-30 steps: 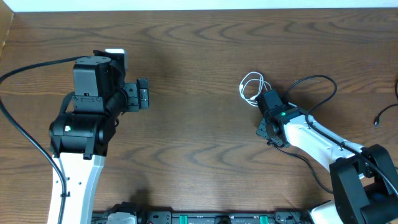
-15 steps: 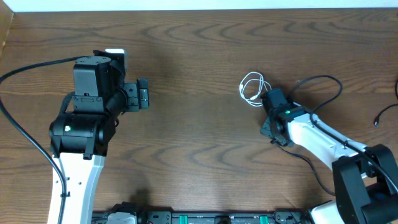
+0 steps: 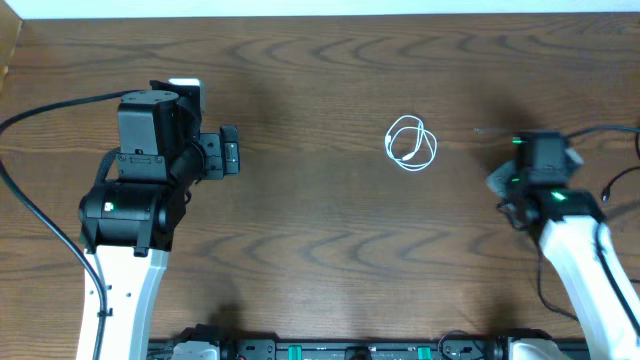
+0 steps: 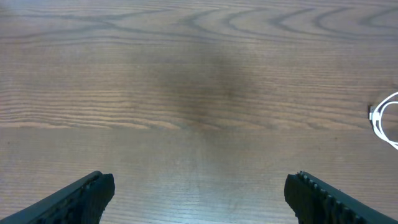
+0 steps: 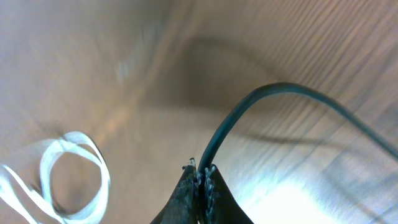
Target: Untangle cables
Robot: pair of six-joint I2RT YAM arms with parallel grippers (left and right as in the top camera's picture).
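The white cable [image 3: 411, 145] lies in small loops on the table, right of centre, with nothing touching it. It also shows at the lower left of the right wrist view as white cable [image 5: 69, 179] and at the right edge of the left wrist view as white cable [image 4: 384, 118]. My right gripper [image 5: 202, 169] is shut on the black cable [image 5: 261, 106], which arcs up and off to the right. In the overhead view the right arm [image 3: 542, 170] stands to the right of the loops, and the black cable [image 3: 612, 130] runs toward the right edge. My left gripper [image 3: 229, 153] is open and holds nothing.
The left fingers [image 4: 84, 198] hover wide apart over bare wooden table [image 3: 320, 230]. A thick black arm cable [image 3: 40, 110] loops at the far left. A small black plug [image 3: 606, 196] lies near the right edge.
My right arm has swung to the right, away from the white loops, taking the black cable with it. The white loops now lie alone. The left arm has not moved.
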